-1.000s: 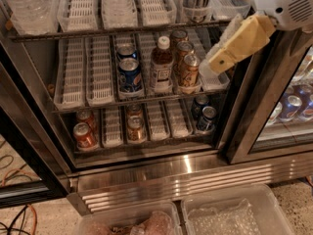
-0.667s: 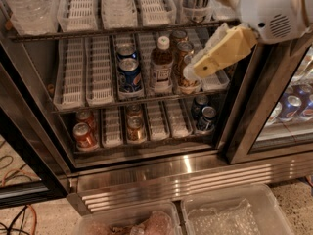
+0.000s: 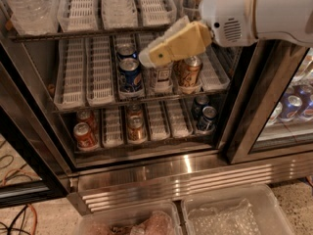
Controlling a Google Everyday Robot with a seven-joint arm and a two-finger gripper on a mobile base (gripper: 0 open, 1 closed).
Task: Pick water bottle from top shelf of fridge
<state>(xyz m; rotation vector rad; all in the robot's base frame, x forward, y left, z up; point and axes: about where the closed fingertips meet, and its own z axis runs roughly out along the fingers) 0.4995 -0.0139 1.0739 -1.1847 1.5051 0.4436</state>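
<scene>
Fridge (image 3: 171,180) fills most of what I see: a glass-door cooler standing open, with a dark door frame and a stainless base with a louvred grille. My white arm (image 3: 254,11) occupies the upper right corner, in front of the open cabinet. Along the upper edge runs the top shelf (image 3: 73,35), a dark wire rack carrying translucent white slotted lane trays. Two like racks (image 3: 73,104) sit below it. At the bottom, in front of the grille, two clear plastic bins (image 3: 234,212) lie side by side. To the right, a second glass door (image 3: 288,116) has blue cans behind it.

My gripper (image 3: 151,57), tan-coloured, points down and to the left from the arm's end. It hangs in front of the middle rack, just below the top shelf's front edge. It is open.

The water bottle (image 3: 27,6), clear and ribbed, stands at the far left of the top shelf. It is well apart from my gripper, up and to its left, with several lane trays between.

On the middle rack a blue can (image 3: 129,75) stands just left of my gripper's tip. A small bottle (image 3: 161,77) is partly hidden behind the gripper, and a bronze can (image 3: 188,72) stands just right of it. The lowest rack carries orange cans (image 3: 84,135) at left and centre, and dark blue cans (image 3: 206,119) at the right.
</scene>
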